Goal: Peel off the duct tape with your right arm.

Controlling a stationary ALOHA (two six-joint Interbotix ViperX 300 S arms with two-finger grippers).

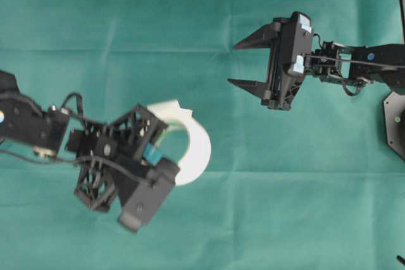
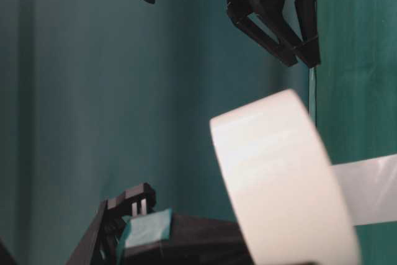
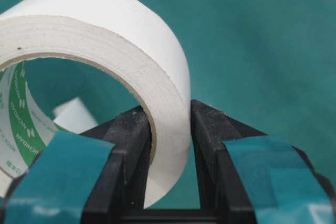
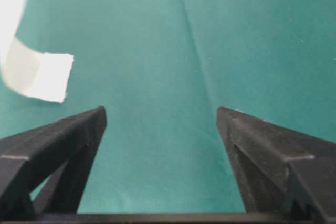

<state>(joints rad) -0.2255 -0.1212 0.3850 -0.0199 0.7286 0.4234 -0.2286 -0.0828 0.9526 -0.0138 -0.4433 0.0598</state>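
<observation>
The duct tape (image 1: pixel 197 150), a white roll with a green-printed core, is held off the green cloth. My left gripper (image 3: pixel 170 116) is shut on the wall of the duct tape (image 3: pixel 105 35), one finger inside the ring and one outside. A loose white strip end (image 4: pixel 44 77) hangs free from the roll; the same strip end (image 2: pixel 366 190) sticks out sideways in the table-level view. My right gripper (image 1: pixel 231 64) is open, up and to the right of the roll and apart from it. Only cloth shows between the right gripper's (image 4: pixel 160 111) fingers.
A green cloth (image 1: pixel 202 4) covers the table. The black base of the right arm (image 1: pixel 395 121) sits at the right edge. From table level, the right gripper (image 2: pixel 303 60) hangs above the roll (image 2: pixel 279 184).
</observation>
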